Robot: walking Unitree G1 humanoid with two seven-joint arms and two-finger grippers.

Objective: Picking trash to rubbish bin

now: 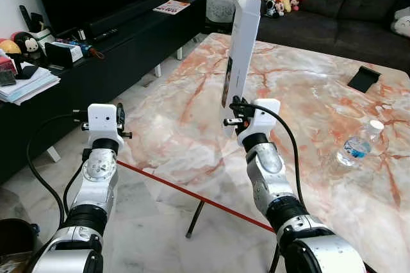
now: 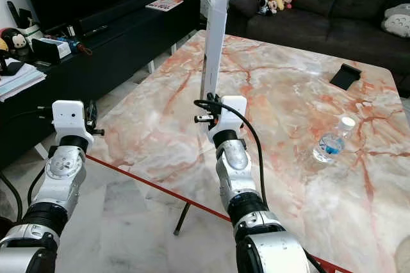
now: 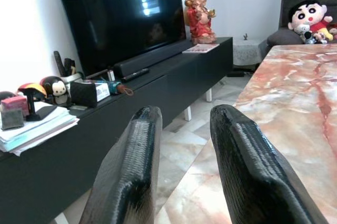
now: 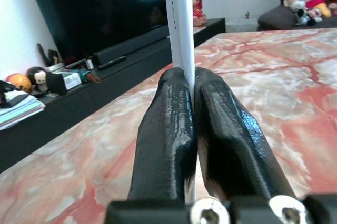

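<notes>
My right gripper [image 1: 236, 116] is shut on the bottom edge of a tall, flat white carton [image 1: 243, 49] and holds it upright over the near left part of the marble table [image 1: 301, 100]. In the right wrist view both black fingers [image 4: 166, 113] press the thin white carton [image 4: 181, 19] between them. My left gripper [image 1: 120, 114] is raised beside the table's left edge, above the floor. It stands open with nothing between its fingers [image 3: 138, 145]. A clear plastic water bottle [image 1: 356, 147] stands on the table at the right.
A small black object [image 1: 363, 79] sits on the table's far right. A low black TV console [image 1: 122, 45] with books and toys runs along the left. A dark sofa [image 1: 346, 10] stands behind the table. A dark round container [image 1: 14, 238] sits on the floor at the lower left.
</notes>
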